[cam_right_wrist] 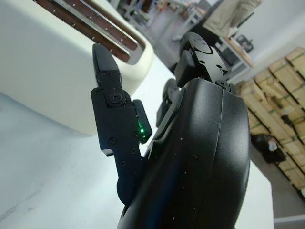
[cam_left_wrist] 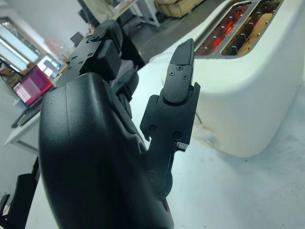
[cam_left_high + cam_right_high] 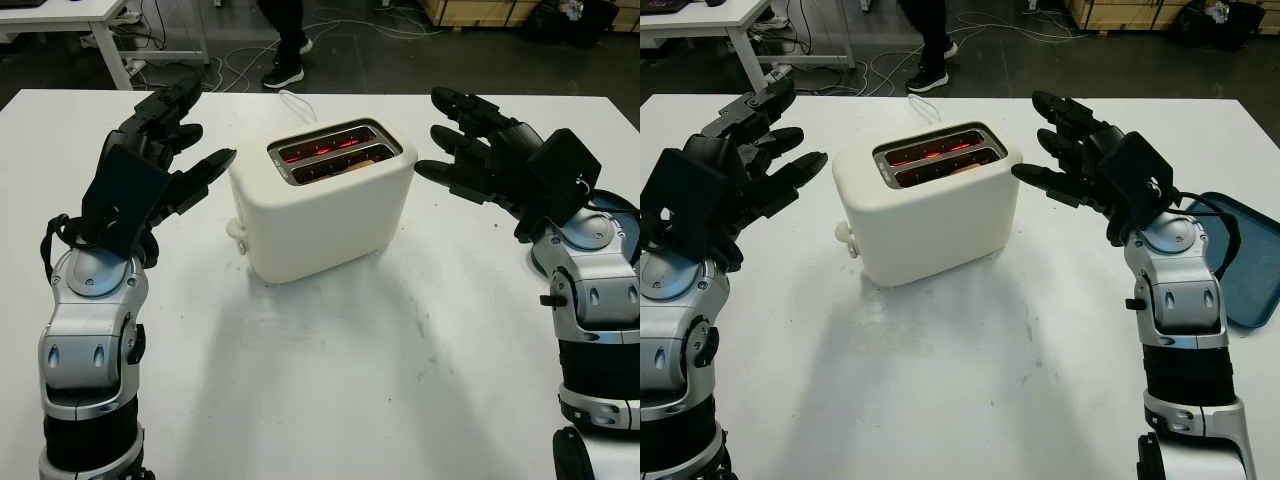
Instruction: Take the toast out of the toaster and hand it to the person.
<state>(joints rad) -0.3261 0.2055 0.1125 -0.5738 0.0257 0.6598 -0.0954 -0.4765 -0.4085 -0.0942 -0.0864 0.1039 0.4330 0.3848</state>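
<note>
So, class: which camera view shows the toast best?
The left wrist view: the toast shows close up in the near slot. Both eye views show a small brown sliver; the right wrist view shows slots, toast not discernible.

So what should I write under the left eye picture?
Both open hands, left hand and right hand, flank the glowing toaster.

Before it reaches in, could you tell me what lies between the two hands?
The toaster, toast in its near slot, sits between the open left hand and right hand.
</note>
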